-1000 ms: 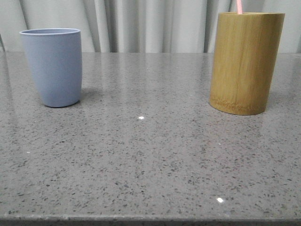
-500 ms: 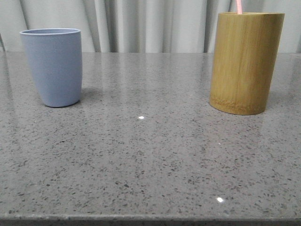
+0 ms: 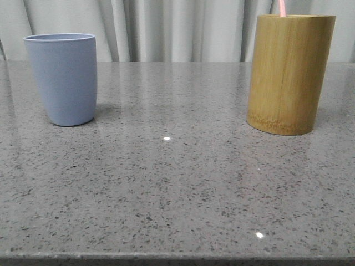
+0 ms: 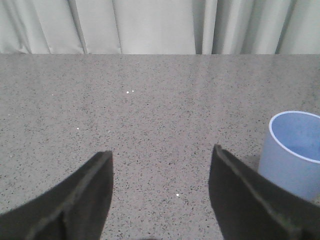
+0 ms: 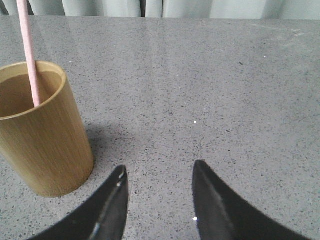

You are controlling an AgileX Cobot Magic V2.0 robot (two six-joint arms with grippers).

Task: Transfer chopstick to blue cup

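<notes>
From the front, the blue cup (image 3: 61, 79) stands upright at the far left of the grey speckled surface (image 3: 177, 188). The bamboo holder (image 3: 289, 73) stands upright at the far right, well apart from the cup. Only the pink tip of the chopstick (image 3: 282, 8) rises above the holder's rim and runs out of the picture at the top.

In the left wrist view, the left gripper (image 4: 161, 175) has its jaws spread wide with nothing between them, above bare surface. The blue cup (image 4: 294, 152) is just beside one finger, and its inside looks empty.

In the right wrist view, the right gripper (image 5: 159, 192) also has its jaws apart and empty. The bamboo holder (image 5: 42, 135) is near them, to one side. The chopstick (image 5: 28, 55) stands inside it, leaning against the inner wall, and most of its length is free above the rim.

I judge that the chopstick is very light and stiff, with a smooth and narrow body, so it can slip or turn between the jaws if they close weakly or off the centre. The best place to hold it seems to be the free part a little above the holder's rim, with the jaws closing square across the stick, and then a lift straight up along its lean.
</notes>
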